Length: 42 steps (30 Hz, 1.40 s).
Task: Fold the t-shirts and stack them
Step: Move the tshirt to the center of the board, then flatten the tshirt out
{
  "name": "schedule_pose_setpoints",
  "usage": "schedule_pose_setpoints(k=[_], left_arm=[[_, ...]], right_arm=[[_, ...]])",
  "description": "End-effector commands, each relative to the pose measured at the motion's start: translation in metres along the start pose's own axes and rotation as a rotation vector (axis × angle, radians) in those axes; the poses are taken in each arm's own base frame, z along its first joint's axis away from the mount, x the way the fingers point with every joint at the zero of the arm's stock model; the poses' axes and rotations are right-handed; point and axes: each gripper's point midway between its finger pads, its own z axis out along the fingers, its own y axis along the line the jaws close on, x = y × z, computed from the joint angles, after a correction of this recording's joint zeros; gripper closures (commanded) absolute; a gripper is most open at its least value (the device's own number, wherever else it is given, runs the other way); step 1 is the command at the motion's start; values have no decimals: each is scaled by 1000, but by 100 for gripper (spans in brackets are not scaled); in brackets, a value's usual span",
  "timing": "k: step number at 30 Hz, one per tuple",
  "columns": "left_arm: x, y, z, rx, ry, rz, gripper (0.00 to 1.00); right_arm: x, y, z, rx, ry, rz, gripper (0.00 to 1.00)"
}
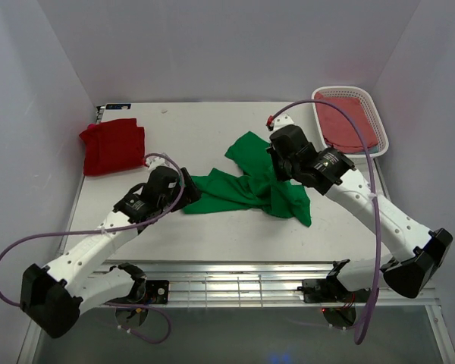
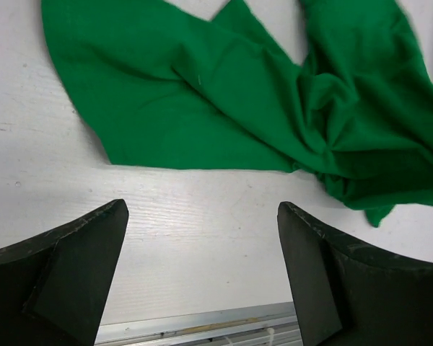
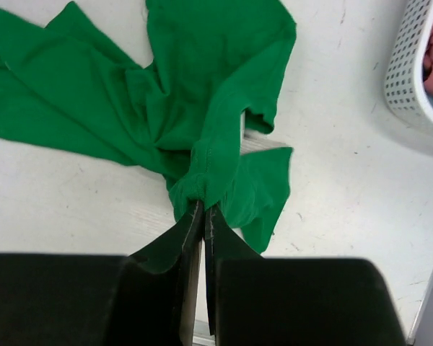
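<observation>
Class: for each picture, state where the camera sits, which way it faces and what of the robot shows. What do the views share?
Top external: above and behind the bases, looking down on the table; left arm and right arm both show.
Left wrist: on the left arm, facing the green t-shirt past the open left gripper.
Right wrist: on the right arm, looking along the right gripper, shut on that shirt.
Shared: the green t-shirt in all three; the basket in top and right wrist.
</observation>
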Motion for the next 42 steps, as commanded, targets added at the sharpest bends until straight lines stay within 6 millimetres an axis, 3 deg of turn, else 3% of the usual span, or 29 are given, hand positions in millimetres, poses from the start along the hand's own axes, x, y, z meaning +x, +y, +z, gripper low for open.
schedule_pose_setpoints(k=[1, 5, 7, 8, 9, 10, 13, 15, 18, 19, 21, 24, 29, 32, 35, 39, 41, 42], left_arm=[[19, 2, 21, -33, 102, 68, 6], [26, 16, 53, -150, 147, 155, 6], [13, 28, 64, -244, 102, 208, 4], [0, 27, 65, -288, 82, 236, 2], [-7, 43, 77, -384, 68, 264, 2], [-16, 46, 81, -415, 54, 277, 2], [-51, 56, 98, -458, -3, 265, 2], [-82, 63, 108, -450, -60, 226, 2], [-105, 71, 121, -461, -91, 221, 3], [-110, 73, 131, -478, -85, 251, 3], [-114, 76, 141, -497, -77, 272, 3], [-111, 78, 163, -499, -57, 293, 4], [-101, 79, 185, -484, -15, 283, 6], [-94, 87, 186, -517, 7, 275, 8], [-89, 91, 185, -526, 9, 260, 8], [-85, 93, 189, -512, 14, 241, 10], [-83, 92, 193, -504, 24, 240, 16], [-83, 91, 195, -499, 26, 235, 23]], right_arm=[[-26, 6, -29, -88, -117, 98, 92], [9, 16, -33, -150, -10, 128, 92], [46, 21, -34, -171, 92, 159, 92], [61, 23, -33, -172, 129, 170, 92], [72, 24, -37, -177, 151, 209, 92], [98, 25, -32, -164, 211, 205, 92], [131, 22, -35, -149, 269, 242, 92], [141, 20, -38, -147, 284, 252, 92], [155, 14, -40, -110, 333, 238, 92], [157, 12, -38, -96, 346, 232, 81], [152, 9, -35, -71, 331, 228, 59], [132, 10, -29, -70, 280, 211, 51], [106, 16, -18, -55, 266, 184, 50], [95, 15, -7, -22, 252, 167, 51], [76, 1, 10, 61, 195, 157, 49], [49, -22, 51, 68, 150, 213, 50], [29, -30, 68, 44, 98, 231, 50], [29, -39, 84, 44, 120, 250, 50]])
